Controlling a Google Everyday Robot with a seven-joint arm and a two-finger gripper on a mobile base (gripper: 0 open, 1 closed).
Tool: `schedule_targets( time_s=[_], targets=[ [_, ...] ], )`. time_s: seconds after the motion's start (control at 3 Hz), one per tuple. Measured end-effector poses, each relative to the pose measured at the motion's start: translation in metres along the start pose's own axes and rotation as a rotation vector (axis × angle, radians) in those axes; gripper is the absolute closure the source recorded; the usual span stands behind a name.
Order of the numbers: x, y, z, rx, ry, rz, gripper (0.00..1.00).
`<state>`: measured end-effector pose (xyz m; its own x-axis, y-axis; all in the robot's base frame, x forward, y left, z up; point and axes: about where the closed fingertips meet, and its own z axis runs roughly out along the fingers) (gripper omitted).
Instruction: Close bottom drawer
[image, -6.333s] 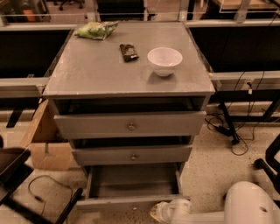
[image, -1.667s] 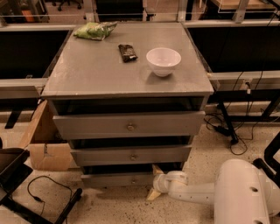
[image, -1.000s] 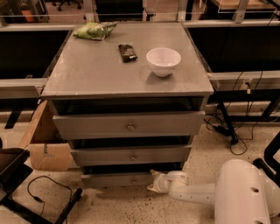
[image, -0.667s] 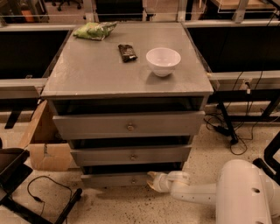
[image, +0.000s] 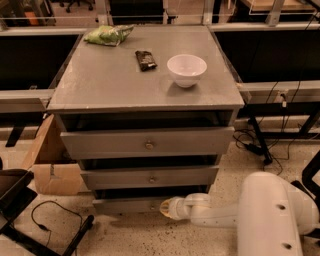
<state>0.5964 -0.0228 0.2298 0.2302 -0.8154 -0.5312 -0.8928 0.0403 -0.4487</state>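
Bottom drawer (image: 127, 204), the lowest and narrowest grey wooden front with a shallow panel, is found at the foot of the grey three-drawer cabinet (image: 100, 85), just above the speckled floor (image: 150, 237). It is set in beneath the two wider grey drawers with brass knobs (image: 148, 143), and none of its interior is shown. The robot's pale rounded gripper (image: 167, 208) is placed low at the right end of that panel, seemingly against it. The gripper is closed, and nothing is seen held. A white round bowl (image: 186, 69), a dark wrapped snack bar (image: 145, 60) and a green crinkled bag (image: 108, 35) are kept on the cabinet top. A brown cardboard box (image: 47, 162) is stood on the floor beside the cabinet.
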Motion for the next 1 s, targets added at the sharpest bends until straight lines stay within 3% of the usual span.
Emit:
schedule_targets(
  time_s=[0.33, 0.67, 1.0],
  targets=[
    [0.018, 0.010, 0.009, -0.052, 0.143, -0.043, 1.00],
    [0.053, 0.008, 0.014, -0.070, 0.258, -0.087, 1.00],
    [0.078, -0.009, 0.021, -0.045, 0.298, -0.107, 1.00]
  ],
)
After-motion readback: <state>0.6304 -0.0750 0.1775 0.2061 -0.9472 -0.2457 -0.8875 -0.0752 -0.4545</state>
